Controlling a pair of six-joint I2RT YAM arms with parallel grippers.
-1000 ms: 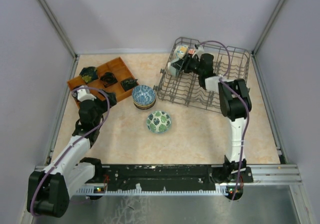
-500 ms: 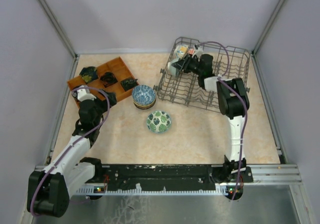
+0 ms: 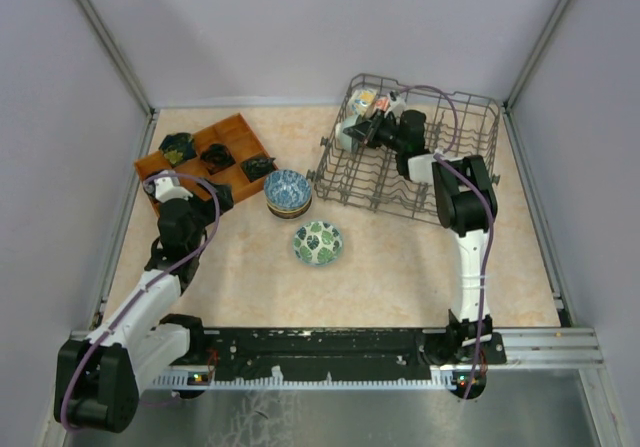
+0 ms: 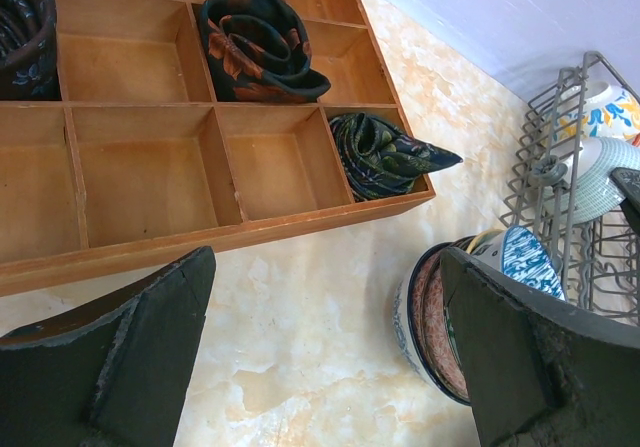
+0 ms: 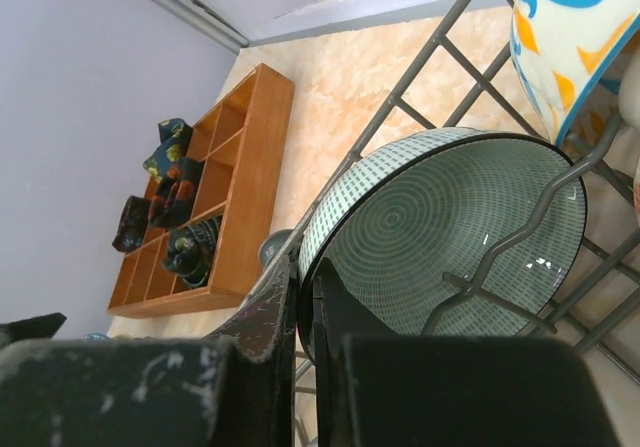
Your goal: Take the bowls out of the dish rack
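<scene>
Wooden compartment tray (image 4: 150,172) on marbled tabletop (image 4: 300,297); dark patterned folded cloths (image 4: 262,42) sit in several tray compartments

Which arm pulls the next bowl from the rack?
Right. The right gripper is inside the dish rack, pinching the rim of the pale teal bowl; the left gripper is open by the wooden tray.

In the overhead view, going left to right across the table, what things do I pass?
wooden tray → stack of bowls → dish rack
</scene>
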